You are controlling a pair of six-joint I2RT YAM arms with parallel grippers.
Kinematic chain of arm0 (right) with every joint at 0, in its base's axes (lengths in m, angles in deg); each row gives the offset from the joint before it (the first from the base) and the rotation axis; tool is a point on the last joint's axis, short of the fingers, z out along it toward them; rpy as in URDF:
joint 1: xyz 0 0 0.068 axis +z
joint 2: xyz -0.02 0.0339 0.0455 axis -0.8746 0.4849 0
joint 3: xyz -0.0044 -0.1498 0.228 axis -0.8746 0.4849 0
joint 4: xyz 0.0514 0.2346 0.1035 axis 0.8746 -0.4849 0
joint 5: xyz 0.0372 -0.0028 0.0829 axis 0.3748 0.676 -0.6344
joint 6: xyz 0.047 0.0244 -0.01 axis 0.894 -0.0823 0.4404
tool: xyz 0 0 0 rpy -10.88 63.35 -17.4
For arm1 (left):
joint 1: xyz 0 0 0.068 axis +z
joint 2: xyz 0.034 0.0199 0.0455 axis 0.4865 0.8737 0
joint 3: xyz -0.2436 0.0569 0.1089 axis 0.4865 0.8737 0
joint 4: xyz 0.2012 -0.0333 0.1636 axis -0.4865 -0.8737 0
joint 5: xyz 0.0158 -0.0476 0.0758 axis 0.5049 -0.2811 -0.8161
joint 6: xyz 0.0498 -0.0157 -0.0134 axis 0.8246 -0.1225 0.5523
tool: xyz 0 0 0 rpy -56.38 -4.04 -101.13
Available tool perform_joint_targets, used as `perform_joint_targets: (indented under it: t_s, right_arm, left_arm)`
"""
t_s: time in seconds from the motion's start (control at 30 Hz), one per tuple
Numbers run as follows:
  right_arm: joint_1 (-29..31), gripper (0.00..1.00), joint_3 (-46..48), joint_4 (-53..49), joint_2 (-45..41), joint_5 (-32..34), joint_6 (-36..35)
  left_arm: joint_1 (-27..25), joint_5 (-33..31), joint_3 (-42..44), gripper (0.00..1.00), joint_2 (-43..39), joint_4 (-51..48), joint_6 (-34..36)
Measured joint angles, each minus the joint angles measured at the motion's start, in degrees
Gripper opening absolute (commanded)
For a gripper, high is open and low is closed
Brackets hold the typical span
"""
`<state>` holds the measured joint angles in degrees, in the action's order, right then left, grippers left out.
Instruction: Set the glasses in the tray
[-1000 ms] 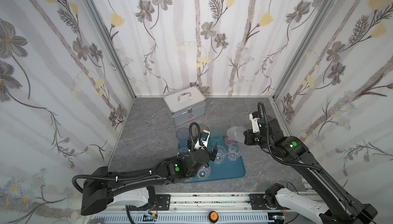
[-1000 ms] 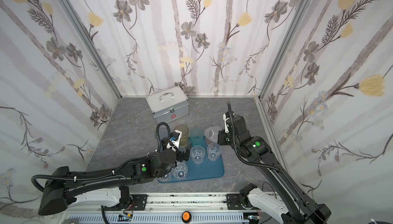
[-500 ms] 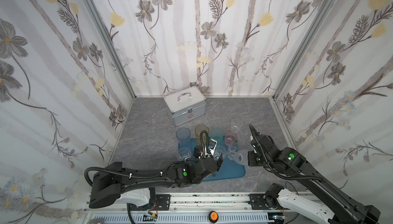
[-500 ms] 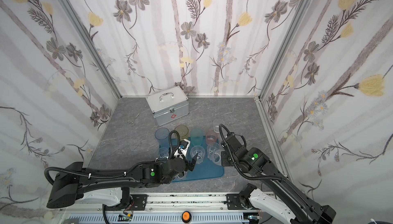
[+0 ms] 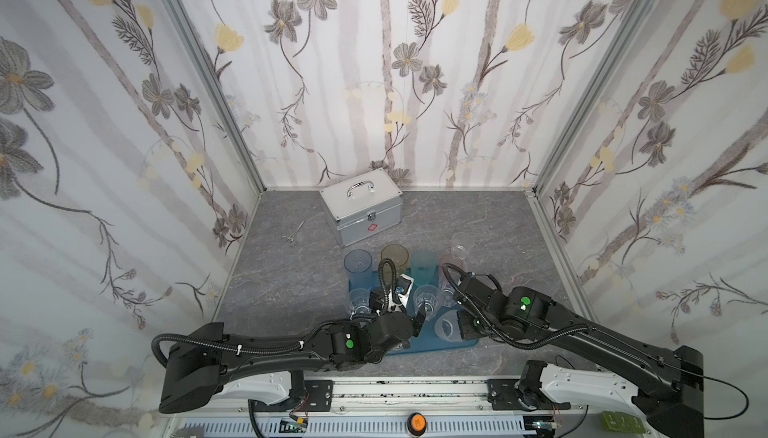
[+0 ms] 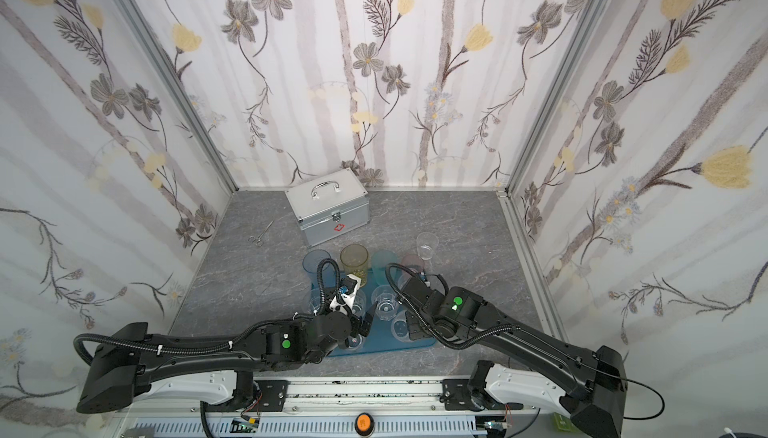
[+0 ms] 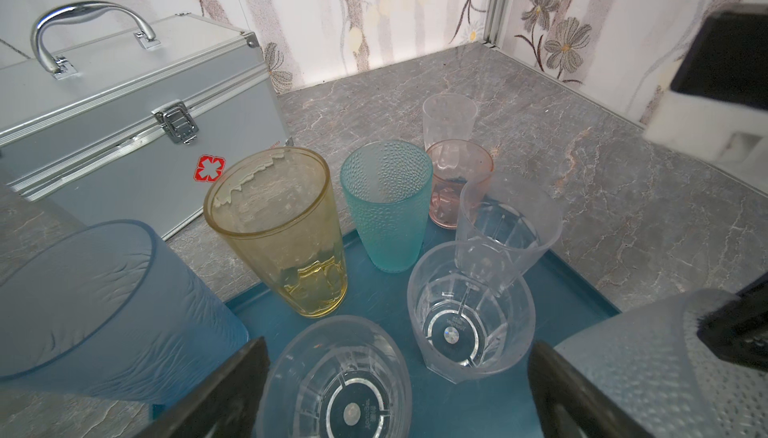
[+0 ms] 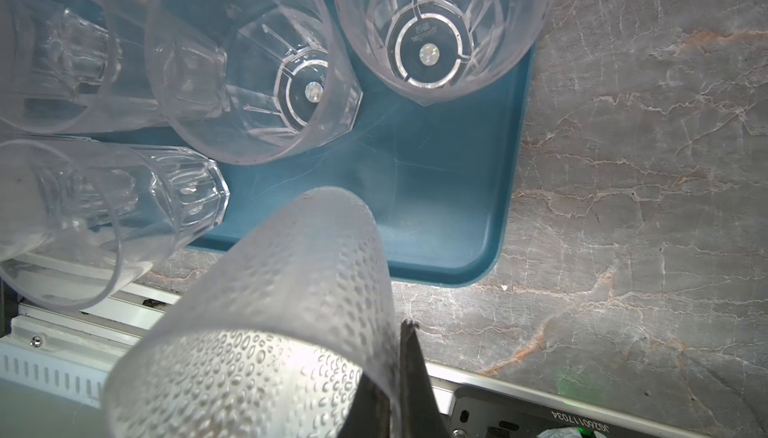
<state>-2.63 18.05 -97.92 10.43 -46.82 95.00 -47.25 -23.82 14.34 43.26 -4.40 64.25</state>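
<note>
The teal-blue tray (image 5: 457, 342) (image 6: 415, 342) (image 8: 449, 207) lies at the front middle. Blue (image 5: 357, 265), yellow (image 7: 282, 228), teal (image 7: 386, 203) and pink (image 7: 453, 182) glasses stand along its far edge, with clear faceted ones (image 8: 432, 24) in front of them. One clear glass (image 5: 462, 242) (image 7: 449, 118) stands on the table beyond the tray. My right gripper (image 8: 395, 373) (image 5: 461, 328) is shut on the wall of a dimpled clear glass (image 8: 291, 311) (image 5: 444, 328), tilted over the tray's near right corner. My left gripper (image 7: 399, 394) (image 5: 399, 311) is open around a clear faceted glass (image 7: 340, 377) standing on the tray.
A silver metal case (image 5: 361, 211) (image 7: 124, 124) with a handle stands at the back, just behind the glasses. Small metal forceps (image 5: 292, 234) lie on the grey table to the left. Flowered walls close in three sides.
My right gripper carried the dimpled glass from the tray's far right side down to its near right corner. My left gripper drew back toward the tray's front and stayed open.
</note>
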Motion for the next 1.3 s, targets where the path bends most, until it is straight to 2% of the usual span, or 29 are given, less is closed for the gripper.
perform_joint_targets:
  t_s: [0.2, 0.53, 0.77, 0.87, 1.0, 1.13, 1.3]
  right_arm:
    - [3.28, 0.00, -0.17, 2.01, 4.57, -0.70, 0.39]
    - [3.76, 0.03, -1.44, 5.49, 12.33, -1.07, -0.70]
    - [3.78, 0.14, -1.97, 6.56, 15.52, -1.77, -2.64]
    - [3.78, 0.25, -2.40, 6.99, 15.78, -2.75, -3.17]
    - [3.32, 0.30, -4.28, 7.10, 15.56, -3.91, -4.15]
    - [-0.09, 0.34, -7.26, 6.54, 13.00, -5.07, -5.68]
    - [-11.58, 0.37, -13.14, 6.82, 7.89, -4.22, -9.46]
  left_arm:
    - [1.14, 0.00, 1.70, 1.00, -1.03, 0.00, 0.00]
    - [1.79, 0.09, 3.96, 1.00, -3.39, 0.00, -0.26]
    - [1.86, 0.22, 4.57, 1.00, -3.52, -0.02, -0.68]
    - [2.05, 0.24, 4.74, 1.00, -3.65, -0.02, -0.68]
    - [2.21, 0.26, 4.74, 1.00, -3.72, -0.02, -0.68]
    - [2.38, 0.26, 4.70, 1.00, -3.74, -0.02, -0.63]
    - [3.26, 0.15, 2.80, 1.00, -2.89, -0.04, 0.79]
